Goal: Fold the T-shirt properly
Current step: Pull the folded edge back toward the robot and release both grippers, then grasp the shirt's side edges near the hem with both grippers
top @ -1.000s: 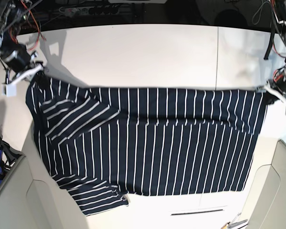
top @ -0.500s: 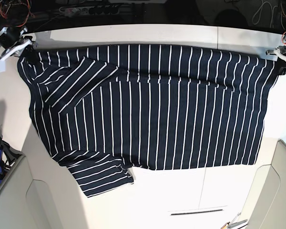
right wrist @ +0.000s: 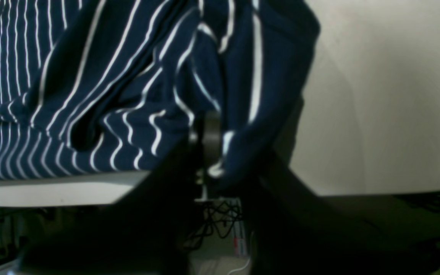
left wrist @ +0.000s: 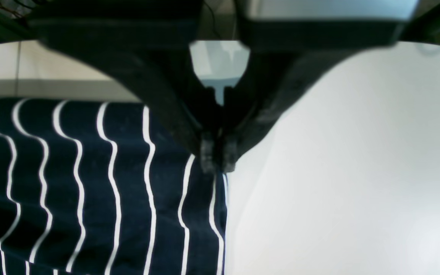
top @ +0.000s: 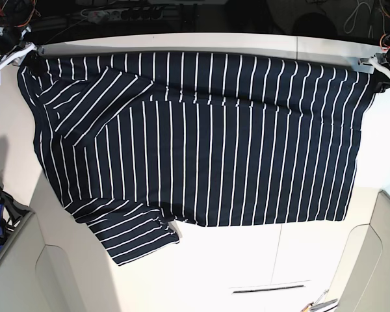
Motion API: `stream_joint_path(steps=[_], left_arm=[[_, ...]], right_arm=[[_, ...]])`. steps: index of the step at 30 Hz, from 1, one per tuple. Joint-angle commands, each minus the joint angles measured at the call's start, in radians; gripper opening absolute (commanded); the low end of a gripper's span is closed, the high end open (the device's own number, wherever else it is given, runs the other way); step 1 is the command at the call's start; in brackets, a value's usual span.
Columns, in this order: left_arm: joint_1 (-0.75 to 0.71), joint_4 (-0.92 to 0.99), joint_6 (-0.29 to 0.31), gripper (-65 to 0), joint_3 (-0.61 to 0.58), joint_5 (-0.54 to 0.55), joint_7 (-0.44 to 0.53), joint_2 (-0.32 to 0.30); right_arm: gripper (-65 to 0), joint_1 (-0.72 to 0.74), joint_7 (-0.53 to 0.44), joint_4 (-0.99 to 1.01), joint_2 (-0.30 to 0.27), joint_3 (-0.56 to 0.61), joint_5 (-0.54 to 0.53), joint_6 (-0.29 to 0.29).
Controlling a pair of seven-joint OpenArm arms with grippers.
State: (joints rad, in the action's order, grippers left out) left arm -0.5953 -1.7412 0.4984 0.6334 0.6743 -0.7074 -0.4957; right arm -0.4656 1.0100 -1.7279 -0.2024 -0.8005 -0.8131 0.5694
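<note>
The T-shirt [top: 201,140] lies spread flat across most of the worktop [top: 221,260]. Nearest, toward the near-left corner, one sleeve [top: 133,234] juts out from the straight near edge. A second sleeve [top: 94,97] lies folded diagonally over the body toward the far-left corner. At the far edge, each arm pinches one cloth corner: the left fingers [left wrist: 218,152] are closed on a thin bit of hem at the far-right corner, and the right fingers [right wrist: 208,149] are clamped on bunched cloth at the far-left corner. The left grip looks slight, so a tug could slip it. Pulling further back risks dragging cloth over the far edge, and the folded sleeve could crease into the fold.
</note>
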Motion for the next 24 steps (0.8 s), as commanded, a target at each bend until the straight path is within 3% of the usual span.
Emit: stream_joint_path(steps=[1, 3, 5, 11, 15, 18, 21, 24], left_arm=[[-0.003, -0.013, -0.008, -54.2, 0.012, 0.002, 0.010, -0.017], [-0.003, -0.013, -0.008, -44.9, 0.012, 0.002, -0.008, -0.017], [-0.003, -0.013, -0.008, -42.1, 0.019, -0.002, -0.006, -0.017], [-0.003, -0.014, -0.013, -42.1, 0.150, 0.027, 0.008, -0.018], [0.029, -0.013, 0.049, -42.1, 0.212, 0.117, 0.049, -0.021], [0.084, -0.013, 0.049, -41.5, 0.204, 0.121, 0.054, -0.020], [0.137, -0.011, 0.049, -32.9, 0.186, 0.122, 0.061, -0.020], [0.196, -0.003, 0.048, -30.5, 0.153, 0.114, 0.083, -0.023]], right_arm=[[-56.9, -0.003, -0.026, -0.016, -0.016, -0.012, 0.002, 0.003], [-36.4, -0.003, -0.026, -0.016, -0.016, -0.013, 0.006, 0.003], [-25.1, -0.003, -0.026, -0.017, -0.016, -0.026, 0.006, 0.003], [-24.1, 0.022, -0.089, -0.017, -0.029, -0.187, 0.012, -0.002], [-24.1, 0.101, -0.140, -0.016, -0.075, -0.249, 0.016, -0.017], [-24.1, 0.204, -0.142, -0.010, -0.113, -0.236, 0.052, -0.032], [-24.1, 0.301, -0.159, 0.035, -0.156, -0.177, 0.114, -0.078], [-24.1, 0.418, -0.211, 0.135, -0.190, -0.084, 0.177, -0.092]])
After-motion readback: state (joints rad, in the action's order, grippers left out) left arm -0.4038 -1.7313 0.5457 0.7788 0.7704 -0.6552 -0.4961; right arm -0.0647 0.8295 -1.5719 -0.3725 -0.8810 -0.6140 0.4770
